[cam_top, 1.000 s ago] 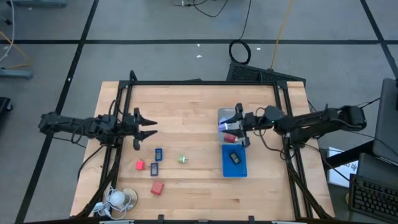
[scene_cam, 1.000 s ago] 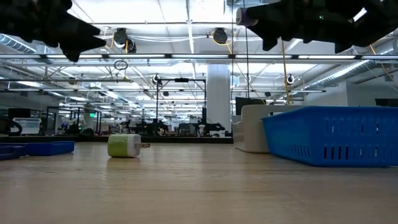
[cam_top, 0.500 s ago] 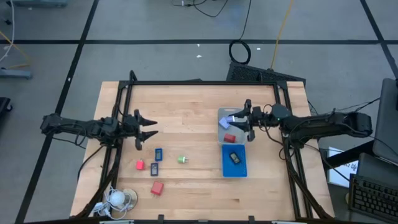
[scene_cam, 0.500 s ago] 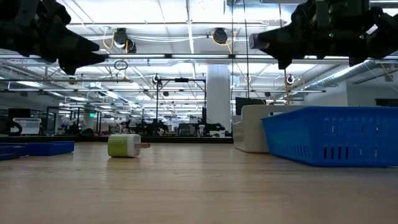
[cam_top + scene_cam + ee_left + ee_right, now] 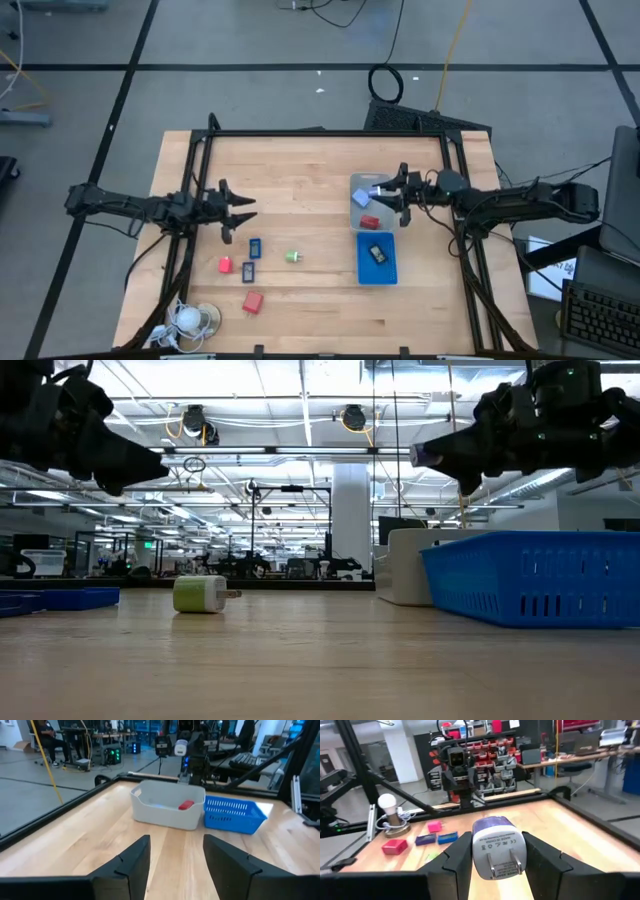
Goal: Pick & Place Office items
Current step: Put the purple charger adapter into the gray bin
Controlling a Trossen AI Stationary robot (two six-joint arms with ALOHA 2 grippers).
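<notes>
My right gripper (image 5: 386,193) is shut on a small white-and-lilac plug cube (image 5: 497,847) and hangs over the far part of the white tray (image 5: 354,183). A red item (image 5: 369,222) lies in that tray. Just nearer stands the blue tray (image 5: 362,272) with a dark piece (image 5: 377,253) in it. My left gripper (image 5: 243,212) hovers open at the table's left with nothing between its fingers (image 5: 131,865). Near it on the wood lie two red blocks (image 5: 225,265) (image 5: 252,301), two blue-and-black pieces (image 5: 255,246) (image 5: 248,271) and a green plug cube (image 5: 293,256). My right gripper pinches the plug cube by two opposite side faces (image 5: 476,851) between its two fingers (image 5: 457,857). The fingers are about level and point toward the table's left. The cube's two metal prongs (image 5: 506,866) face back toward the wrist. It is lifted clear, above the white tray.
A white round coiled-cord thing (image 5: 190,318) sits at the near left corner. A black frame rail (image 5: 320,133) runs round the table. Bare wood lies between the loose items and the trays. In the low view the blue tray's wall (image 5: 530,588) stands at the right.
My right gripper has carried the plug cube toward the table's far edge and a little to the right. It has come lower and rolled somewhat. My left gripper has sunk lower over the table's left side.
</notes>
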